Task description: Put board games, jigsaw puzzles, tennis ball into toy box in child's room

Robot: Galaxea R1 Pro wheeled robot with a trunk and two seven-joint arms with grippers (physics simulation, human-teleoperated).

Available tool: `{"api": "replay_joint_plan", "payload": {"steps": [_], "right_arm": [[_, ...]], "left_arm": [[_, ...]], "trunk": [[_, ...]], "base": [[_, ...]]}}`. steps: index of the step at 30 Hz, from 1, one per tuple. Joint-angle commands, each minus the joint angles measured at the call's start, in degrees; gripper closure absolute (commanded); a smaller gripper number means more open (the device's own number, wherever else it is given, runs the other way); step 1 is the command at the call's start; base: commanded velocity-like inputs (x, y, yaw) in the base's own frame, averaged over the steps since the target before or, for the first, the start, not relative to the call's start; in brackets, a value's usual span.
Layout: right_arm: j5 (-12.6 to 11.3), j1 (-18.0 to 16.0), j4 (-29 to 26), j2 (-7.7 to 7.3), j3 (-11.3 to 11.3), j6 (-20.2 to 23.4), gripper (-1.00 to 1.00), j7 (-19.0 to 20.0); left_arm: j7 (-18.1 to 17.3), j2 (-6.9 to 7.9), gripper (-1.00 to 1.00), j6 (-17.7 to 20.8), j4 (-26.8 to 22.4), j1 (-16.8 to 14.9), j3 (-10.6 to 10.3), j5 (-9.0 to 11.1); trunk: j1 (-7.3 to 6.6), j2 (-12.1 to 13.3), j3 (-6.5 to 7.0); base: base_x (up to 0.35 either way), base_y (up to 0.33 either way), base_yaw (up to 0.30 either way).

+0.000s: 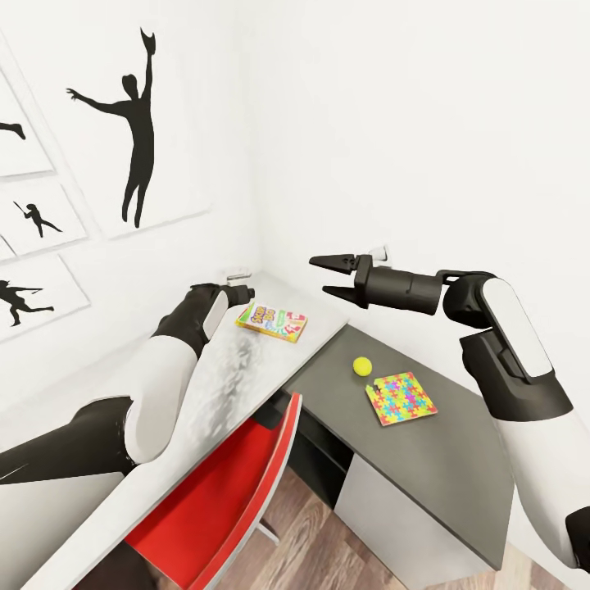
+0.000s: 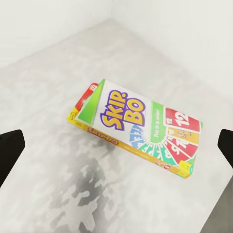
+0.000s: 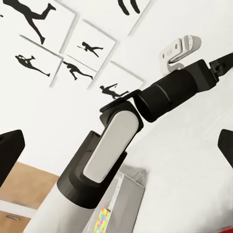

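Your left end effector (image 2: pixel 116 145) hovers over the pale tabletop (image 1: pixel 246 360) with its fingers spread wide; the SKIP BO board game (image 2: pixel 136 128) lies flat right below it, between the two fingertips in the left wrist view, not touched. In the head view that board game (image 1: pixel 272 321) sits just ahead of the left arm, near the wall corner. Your right end effector (image 1: pixel 326 275) is held up in the air, fingers apart, gripping nothing, pointing toward the left arm. Below and slightly behind it, on the lower dark grey wing (image 1: pixel 426 459), the tennis ball (image 1: pixel 362 365) rests just beside one jigsaw puzzle (image 1: pixel 400 397), apart from it. Red chair (image 1: pixel 238 492) is tucked under the tabletop, below the left arm. Right wrist view shows the left arm (image 3: pixel 121 141) and the silhouette pictures (image 3: pixel 73 43) on the wall.
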Motion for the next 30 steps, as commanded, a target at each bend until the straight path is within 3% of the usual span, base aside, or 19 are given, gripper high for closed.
{"api": "replay_joint_plan", "payload": {"steps": [1, 30], "right_arm": [[-0.6, -0.1, 0.0, -0.05, 0.0, -0.1, -1.00, -0.6], [-0.5, -0.1, 0.0, -0.02, 0.1, -0.8, -1.00, -1.2]], "left_arm": [[-0.1, -0.08, -1.00, 0.3, -0.1, -0.1, 0.4, -0.4], [0.0, -0.08, -1.00, 0.2, -0.1, 0.0, 0.3, -0.5]], "trunk": [[0.04, -0.1, -0.12], [0.04, -0.1, -0.12]], "base": [[0.019, 0.000, 0.000], [0.100, 0.017, 0.000]]}}
